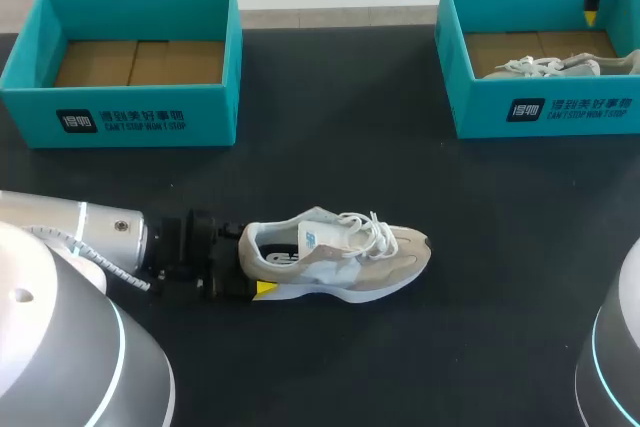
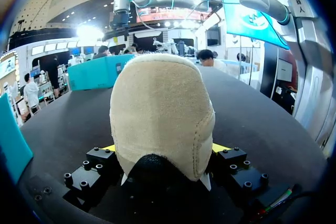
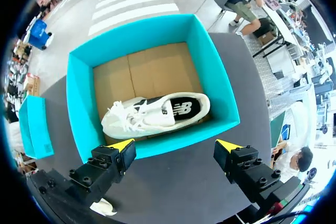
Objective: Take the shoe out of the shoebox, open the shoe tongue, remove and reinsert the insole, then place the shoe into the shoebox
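One shoe (image 1: 335, 252), toe right, heel left

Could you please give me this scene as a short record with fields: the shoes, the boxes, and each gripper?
shoe on table: upright, outside both boxes
left gripper: shut on its heel
right gripper: open, above right shoebox
right shoebox: holds second shoe
left shoebox: empty, cardboard floor shows
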{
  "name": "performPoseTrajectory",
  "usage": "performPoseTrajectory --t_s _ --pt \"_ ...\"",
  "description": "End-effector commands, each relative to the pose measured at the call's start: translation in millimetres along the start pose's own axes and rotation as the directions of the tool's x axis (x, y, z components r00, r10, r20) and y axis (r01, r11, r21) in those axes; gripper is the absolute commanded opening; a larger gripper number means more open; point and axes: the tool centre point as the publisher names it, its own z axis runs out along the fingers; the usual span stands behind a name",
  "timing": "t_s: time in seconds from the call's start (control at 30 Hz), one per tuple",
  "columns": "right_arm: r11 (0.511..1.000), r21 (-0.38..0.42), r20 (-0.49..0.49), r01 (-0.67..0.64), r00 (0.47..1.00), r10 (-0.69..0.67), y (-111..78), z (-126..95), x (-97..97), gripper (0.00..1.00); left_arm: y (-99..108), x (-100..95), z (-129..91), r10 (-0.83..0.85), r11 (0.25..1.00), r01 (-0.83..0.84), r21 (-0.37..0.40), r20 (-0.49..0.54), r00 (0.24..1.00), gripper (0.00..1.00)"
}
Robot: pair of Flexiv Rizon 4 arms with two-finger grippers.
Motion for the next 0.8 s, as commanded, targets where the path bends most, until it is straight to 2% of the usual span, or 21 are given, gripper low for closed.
performPoseTrajectory --t_s 0.03,0.23,0.4,0.57,0.67,0.8 --pt "0.998 -0.058 0.01 0.001 1.0 0.0 -38.2 -10.2 43.4 1.0 1.1 2.1 3.6 0.0 1.0 0.0 -0.002 0.001 1.0 0.0" --pt "0.991 -0.127 0.009 0.032 0.999 -0.031 -77.0 -20.1 88.7 1.0 1.1 2.1 3.6 0.0 1.0 0.0 -0.002 0.001 1.0 0.0" --pt "0.984 -0.178 0.023 0.016 1.0 -0.013 -108.6 -30.3 113.6 1.0 1.1 2.1 3.6 0.0 1.0 0.0 -0.002 0.001 1.0 0.0" --pt "0.985 -0.173 0.036 0.01 0.999 -0.004 -137.8 -43.0 134.7 1.0 1.1 2.1 3.6 0.0 1.0 0.0 -0.002 0.001 1.0 0.0" --pt "0.991 -0.135 0.026 0.008 1.0 -0.004 -151.4 -47.0 146.1 1.0 1.1 2.1 3.6 0.0 1.0 0.0 -0.002 0.001 1.0 0.0" --pt "0.991 -0.135 0.026 0.008 1.0 -0.004 -151.4 -47.0 146.1 1.0 1.1 2.1 3.6 0.0 1.0 0.0 -0.002 0.001 1.0 0.0"
